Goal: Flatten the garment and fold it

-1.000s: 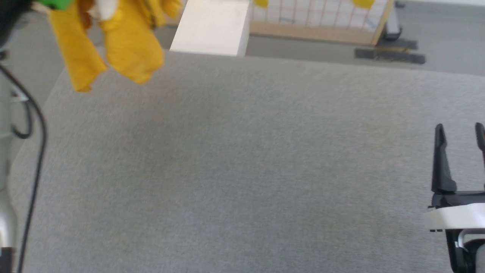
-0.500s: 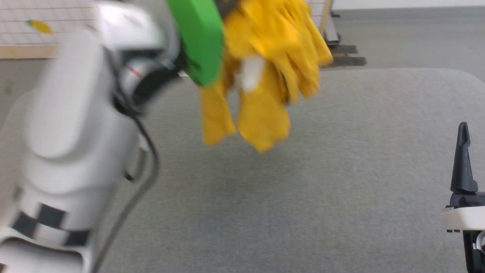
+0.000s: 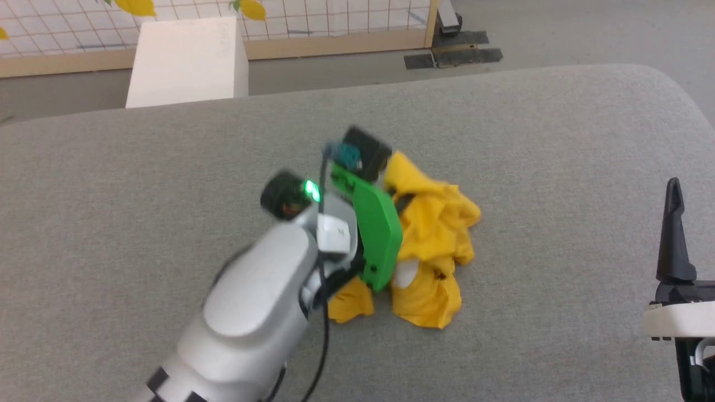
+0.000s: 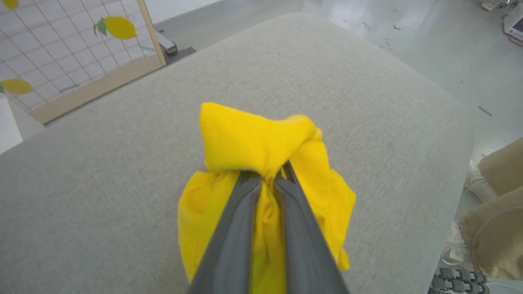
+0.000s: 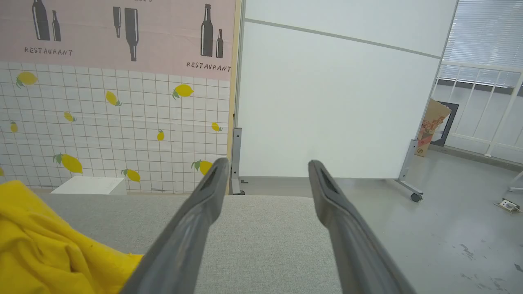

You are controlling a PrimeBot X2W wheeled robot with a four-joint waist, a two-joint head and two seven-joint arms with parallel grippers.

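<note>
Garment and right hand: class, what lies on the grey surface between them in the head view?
Nothing: in the head view the grey surface between the garment and the open right hand is bare.

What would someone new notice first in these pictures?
The bright yellow garment comes first, bunched in a heap on the grey padded surface, pinched by the shut left end effector. Then the green plate on that wrist, and the right end effector open at the right.
</note>
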